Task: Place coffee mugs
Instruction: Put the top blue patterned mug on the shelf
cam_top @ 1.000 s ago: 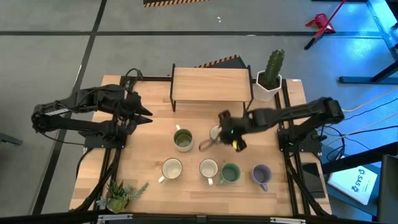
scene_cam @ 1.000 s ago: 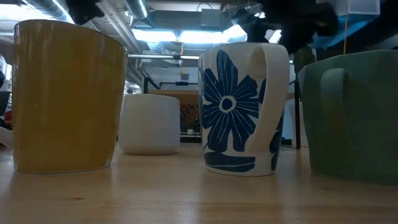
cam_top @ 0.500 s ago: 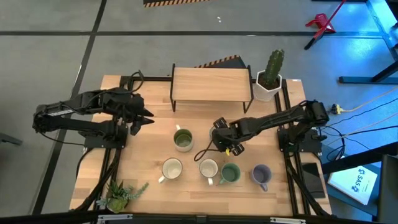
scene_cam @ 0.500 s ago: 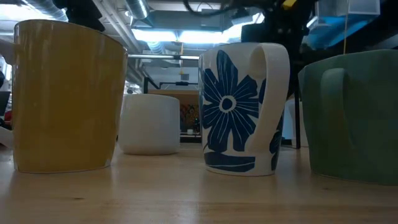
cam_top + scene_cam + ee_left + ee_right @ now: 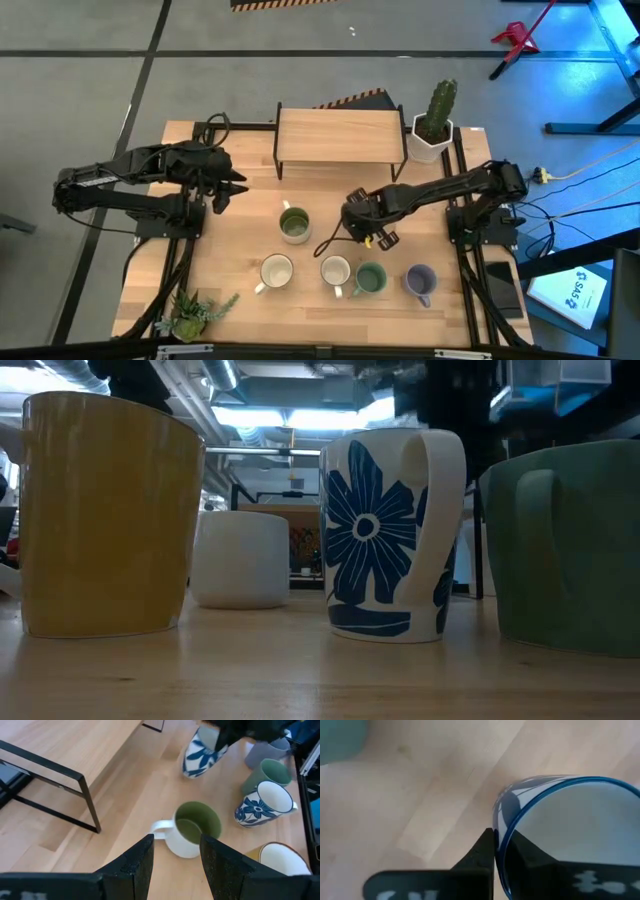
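While left pincer [image 5: 175,865] waits released, right pincer [image 5: 493,851] clenched on blue-patterned mug [image 5: 560,835] rim.

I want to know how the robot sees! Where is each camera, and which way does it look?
High view: above the table, looking straight down; both arms show, right gripper on a blue-patterned mug.
Low view: at tabletop height, looking level across; dark arm parts above.
Left wrist view: behind the left gripper, facing the olive mug.
Right wrist view: at the blue-patterned mug; fingers pinch its rim.
Shared: left wrist and low views both show the standing flower mug.
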Robot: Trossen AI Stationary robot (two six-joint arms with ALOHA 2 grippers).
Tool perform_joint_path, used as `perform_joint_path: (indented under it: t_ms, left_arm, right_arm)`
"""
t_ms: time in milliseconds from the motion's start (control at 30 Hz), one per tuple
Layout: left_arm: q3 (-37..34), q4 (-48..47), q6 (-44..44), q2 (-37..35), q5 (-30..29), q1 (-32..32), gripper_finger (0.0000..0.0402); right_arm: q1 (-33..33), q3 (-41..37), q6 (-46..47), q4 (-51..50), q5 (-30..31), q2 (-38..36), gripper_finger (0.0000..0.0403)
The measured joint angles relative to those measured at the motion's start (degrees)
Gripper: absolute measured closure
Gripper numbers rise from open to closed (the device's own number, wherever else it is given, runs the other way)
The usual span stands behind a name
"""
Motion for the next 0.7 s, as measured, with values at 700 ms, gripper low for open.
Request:
perform_joint_path:
  t_ms: [700]
  left_arm:
    - [0.02, -0.02, 0.02, -0.02, -1.37, -0.02, 0.0248]
  right_arm:
    - [-28.89, 45.89, -14.57, -26.95, 1.10, 5.94, 0.0401]
